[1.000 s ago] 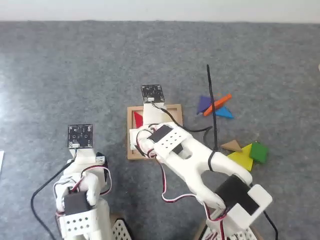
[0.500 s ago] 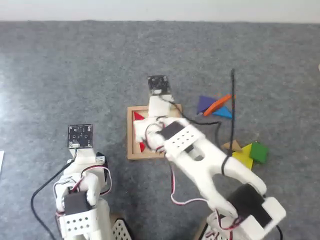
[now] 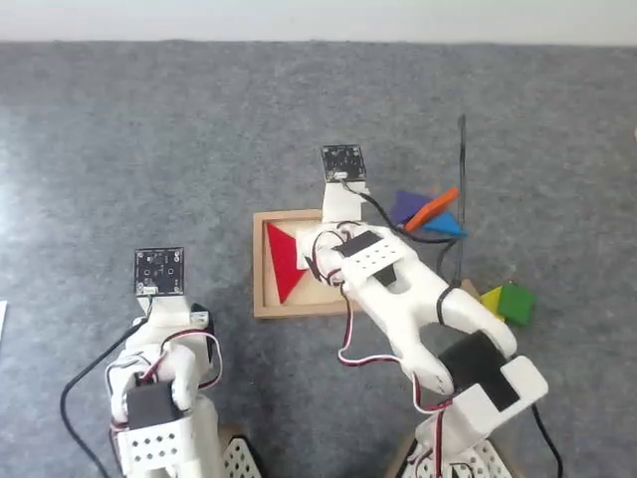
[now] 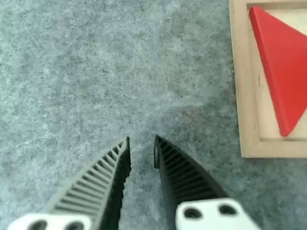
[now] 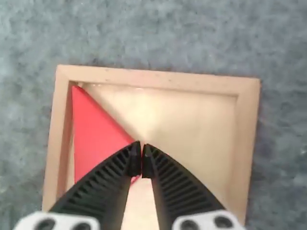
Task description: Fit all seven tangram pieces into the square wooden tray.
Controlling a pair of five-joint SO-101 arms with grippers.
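Note:
The square wooden tray (image 3: 261, 304) lies mid-table with a red triangle (image 3: 284, 261) flat in its left part. My right gripper (image 5: 141, 149) hangs shut above the tray (image 5: 158, 76), empty, its tips over the point of the red triangle (image 5: 93, 129). That arm (image 3: 398, 294) covers the tray's right part in the high view. My left gripper (image 4: 141, 140) hovers over bare carpet left of the tray (image 4: 237, 72), with a narrow gap between its fingers and nothing in it. Purple (image 3: 405, 206), orange (image 3: 435, 208) and blue (image 3: 446, 226) pieces cluster right of the tray; yellow (image 3: 491, 299) and green (image 3: 516, 303) pieces lie nearer.
A thin black cable (image 3: 461, 199) stands at the right edge of the purple, orange and blue pieces. The left arm (image 3: 159, 388) sits at the front left. Grey carpet covers the table, open at the back and left.
The right arm has swung to the right and back across the tray, uncovering the red triangle, which lies flat in the tray. The left arm has stayed put.

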